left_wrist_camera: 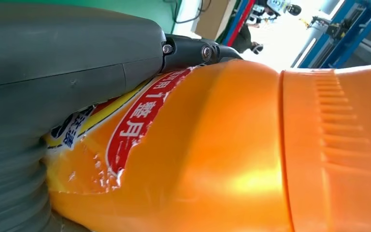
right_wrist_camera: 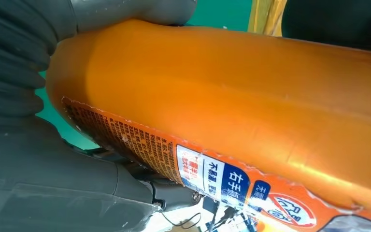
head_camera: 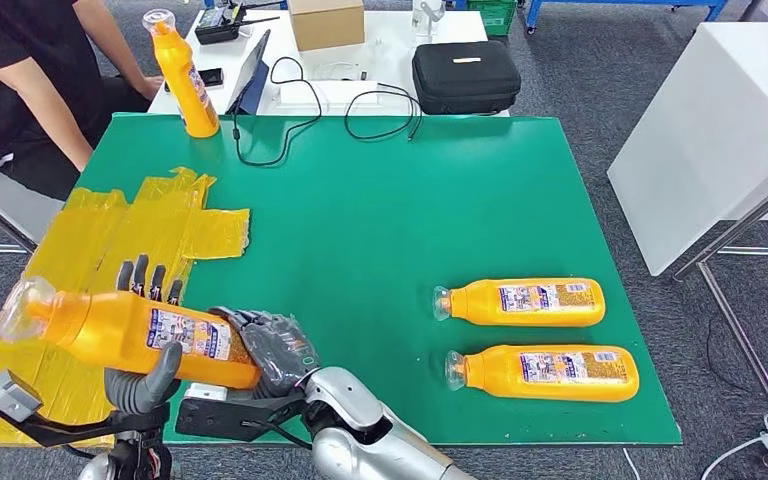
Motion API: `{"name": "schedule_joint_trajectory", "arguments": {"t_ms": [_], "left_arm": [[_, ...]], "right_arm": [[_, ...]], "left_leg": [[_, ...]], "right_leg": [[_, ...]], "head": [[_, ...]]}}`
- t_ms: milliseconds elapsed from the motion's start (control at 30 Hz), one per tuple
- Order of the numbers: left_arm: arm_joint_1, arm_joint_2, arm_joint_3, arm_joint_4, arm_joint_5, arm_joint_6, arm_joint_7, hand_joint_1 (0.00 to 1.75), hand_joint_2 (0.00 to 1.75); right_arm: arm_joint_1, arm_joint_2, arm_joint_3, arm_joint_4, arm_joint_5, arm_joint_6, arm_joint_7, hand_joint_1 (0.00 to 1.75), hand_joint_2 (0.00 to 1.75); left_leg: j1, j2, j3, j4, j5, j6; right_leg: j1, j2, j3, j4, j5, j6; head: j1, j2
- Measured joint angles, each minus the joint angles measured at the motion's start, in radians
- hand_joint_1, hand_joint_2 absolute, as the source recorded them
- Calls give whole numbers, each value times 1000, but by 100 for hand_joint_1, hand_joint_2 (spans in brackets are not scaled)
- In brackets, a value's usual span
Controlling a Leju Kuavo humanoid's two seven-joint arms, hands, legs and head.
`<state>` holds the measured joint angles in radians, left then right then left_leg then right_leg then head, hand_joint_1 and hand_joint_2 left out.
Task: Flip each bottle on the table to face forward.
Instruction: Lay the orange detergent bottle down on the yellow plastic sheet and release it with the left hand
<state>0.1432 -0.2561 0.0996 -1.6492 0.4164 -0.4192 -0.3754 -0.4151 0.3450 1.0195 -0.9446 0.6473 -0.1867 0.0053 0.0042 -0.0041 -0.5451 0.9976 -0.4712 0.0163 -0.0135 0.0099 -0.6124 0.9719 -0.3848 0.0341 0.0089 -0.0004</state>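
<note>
Green table (head_camera: 360, 200) bears two lying bottles (head_camera: 522, 302), yellow tape (head_camera: 140, 225).

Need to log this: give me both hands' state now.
Left hand: partly open around the orange bottle.
Right hand: holding the same bottle's base end.

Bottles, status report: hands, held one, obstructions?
Left hand is partly open around and right hand grips one orange bottle above yellow sheet. Two bottles lying on green table.

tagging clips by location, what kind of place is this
Probably a robotics lab or test workshop: a green work table patched with yellow tape, loose black cables, and a black zip equipment case behind.
</note>
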Motion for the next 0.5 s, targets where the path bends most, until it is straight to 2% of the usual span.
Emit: {"name": "schedule_joint_trajectory", "arguments": {"t_ms": [33,267,500], "left_arm": [[4,0,6,-3,-1,2,-3,175,175],[23,-3,41,-19,0,7,-8,175,175],[28,-12,58,-22,0,-8,-8,175,175]], "right_arm": [[-4,0,13,4,-5,1,0,175,175],[-29,4,69,17,-21,1,17,175,175],[-35,6,76,36,-12,-14,7,175,175]], "left_leg": [[0,0,0,0,0,0],[0,0,0,0,0,0],[0,0,0,0,0,0]], "right_leg": [[0,0,0,0,0,0],[0,0,0,0,0,0],[0,0,0,0,0,0]], "head": [[0,0],[0,0],[0,0]]}}
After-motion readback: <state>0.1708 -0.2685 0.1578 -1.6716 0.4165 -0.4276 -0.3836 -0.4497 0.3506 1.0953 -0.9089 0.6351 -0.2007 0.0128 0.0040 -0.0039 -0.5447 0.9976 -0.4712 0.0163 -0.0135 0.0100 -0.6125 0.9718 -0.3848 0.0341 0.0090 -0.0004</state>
